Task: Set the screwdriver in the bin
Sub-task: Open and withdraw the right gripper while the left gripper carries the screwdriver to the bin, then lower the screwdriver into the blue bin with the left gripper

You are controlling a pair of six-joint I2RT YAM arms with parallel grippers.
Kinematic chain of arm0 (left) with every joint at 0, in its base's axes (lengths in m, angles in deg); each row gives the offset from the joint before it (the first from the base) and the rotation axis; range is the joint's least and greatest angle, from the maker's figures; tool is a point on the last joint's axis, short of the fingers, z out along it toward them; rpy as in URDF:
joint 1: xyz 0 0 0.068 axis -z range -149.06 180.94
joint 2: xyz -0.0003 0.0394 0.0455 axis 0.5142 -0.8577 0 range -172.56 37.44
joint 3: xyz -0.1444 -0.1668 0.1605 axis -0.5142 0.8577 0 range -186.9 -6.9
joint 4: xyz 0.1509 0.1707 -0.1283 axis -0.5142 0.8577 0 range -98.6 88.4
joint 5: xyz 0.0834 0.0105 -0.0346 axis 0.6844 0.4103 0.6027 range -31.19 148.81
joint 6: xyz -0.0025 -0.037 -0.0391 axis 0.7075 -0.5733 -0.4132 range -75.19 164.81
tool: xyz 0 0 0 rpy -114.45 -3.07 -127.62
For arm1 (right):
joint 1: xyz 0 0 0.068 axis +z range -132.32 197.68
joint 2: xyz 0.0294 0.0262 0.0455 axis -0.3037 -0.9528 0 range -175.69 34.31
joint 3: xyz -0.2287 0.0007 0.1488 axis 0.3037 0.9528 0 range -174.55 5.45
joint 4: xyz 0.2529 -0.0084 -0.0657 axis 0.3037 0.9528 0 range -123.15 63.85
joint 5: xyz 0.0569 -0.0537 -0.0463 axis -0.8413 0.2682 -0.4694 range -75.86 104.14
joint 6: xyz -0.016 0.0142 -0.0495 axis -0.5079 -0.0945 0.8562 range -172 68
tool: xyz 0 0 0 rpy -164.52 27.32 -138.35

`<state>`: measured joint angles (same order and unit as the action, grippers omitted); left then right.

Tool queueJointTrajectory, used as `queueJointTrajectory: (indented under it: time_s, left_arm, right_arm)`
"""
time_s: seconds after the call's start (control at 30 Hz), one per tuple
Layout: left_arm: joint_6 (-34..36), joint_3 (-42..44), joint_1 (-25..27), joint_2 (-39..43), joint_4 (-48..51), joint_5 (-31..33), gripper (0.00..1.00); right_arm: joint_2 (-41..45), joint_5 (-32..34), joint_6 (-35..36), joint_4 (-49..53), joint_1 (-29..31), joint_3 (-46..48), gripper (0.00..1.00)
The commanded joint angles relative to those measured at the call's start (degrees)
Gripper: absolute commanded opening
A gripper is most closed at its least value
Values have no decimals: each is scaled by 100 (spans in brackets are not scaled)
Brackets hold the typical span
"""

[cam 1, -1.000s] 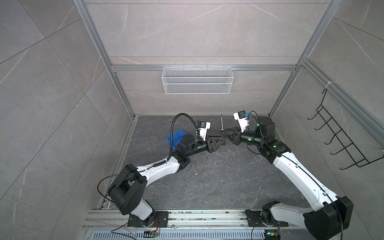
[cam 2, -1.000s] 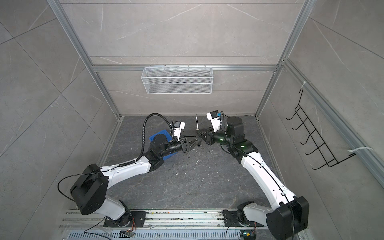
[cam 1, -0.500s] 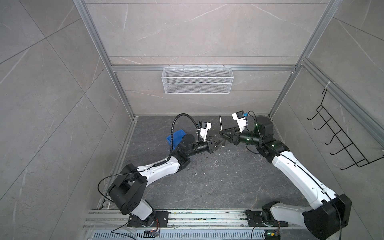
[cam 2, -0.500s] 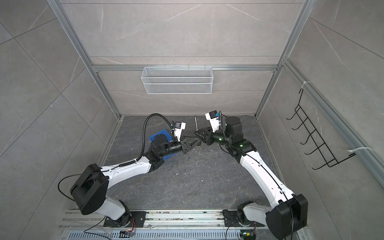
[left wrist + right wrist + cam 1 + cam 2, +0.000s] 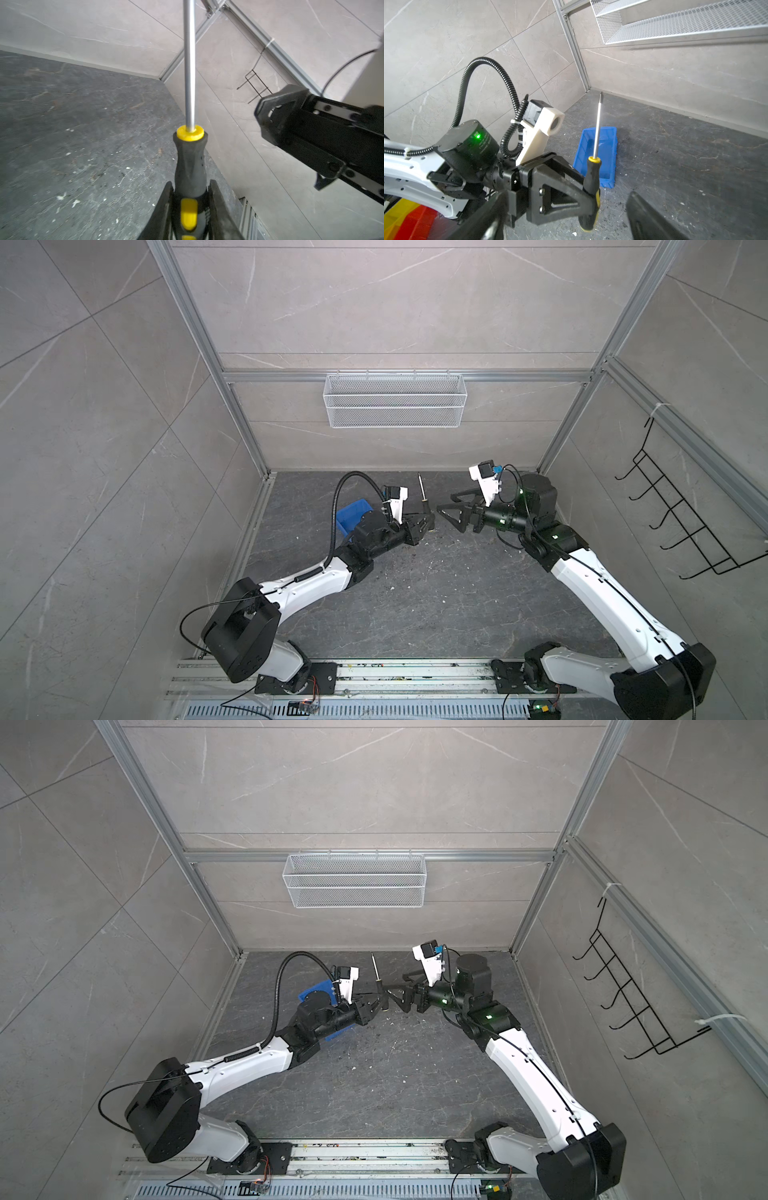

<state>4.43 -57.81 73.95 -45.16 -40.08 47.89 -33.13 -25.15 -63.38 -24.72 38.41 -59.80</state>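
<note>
Gripping the screwdriver's (image 5: 422, 489) black handle, the left claw (image 5: 426, 526) holds it upright beside the bin (image 5: 351, 512) in both top views; the right claw (image 5: 444, 505) stands wide, empty. Left wrist view: yellow collar above the claw. Right wrist view: bin behind the shaft.

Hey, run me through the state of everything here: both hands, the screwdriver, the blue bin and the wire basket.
Screwdriver: held by its handle, shaft pointing up.
Left hand: shut on the handle.
Right hand: open, holding nothing.
Bin: empty.
Wire basket: empty.
</note>
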Motion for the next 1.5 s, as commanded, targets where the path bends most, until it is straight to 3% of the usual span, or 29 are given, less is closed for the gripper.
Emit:
queueJointTrajectory:
  time_s: [0.0, 0.2, 0.37, 0.67, 0.87, 1.47]
  left_arm:
    - [-142, 0, -145, 328, 436, 734, 0]
    - [-897, -122, -413, 373, 1668, 1430, 0]
    - [-1809, -93, -880, 299, 2462, 1514, 0]
    - [-1997, -668, -1373, -25, 4737, 2180, 0]
    - [-1969, -1400, -1536, -642, 6024, 2119, 0]
    - [-2198, -2700, -1838, -2189, 6942, 1653, 0]
  right_arm:
    - [147, -27, 278, 344, 76, 4, 99]
    - [196, 156, 647, 602, 380, -3, 99]
    - [127, 381, 851, 767, 672, -83, 99]
    - [-124, 682, 1199, 849, 1164, -160, 99]
    - [-197, 1077, 1449, 730, 1480, -51, 99]
    - [-399, 1651, 1786, 820, 1895, 21, 99]
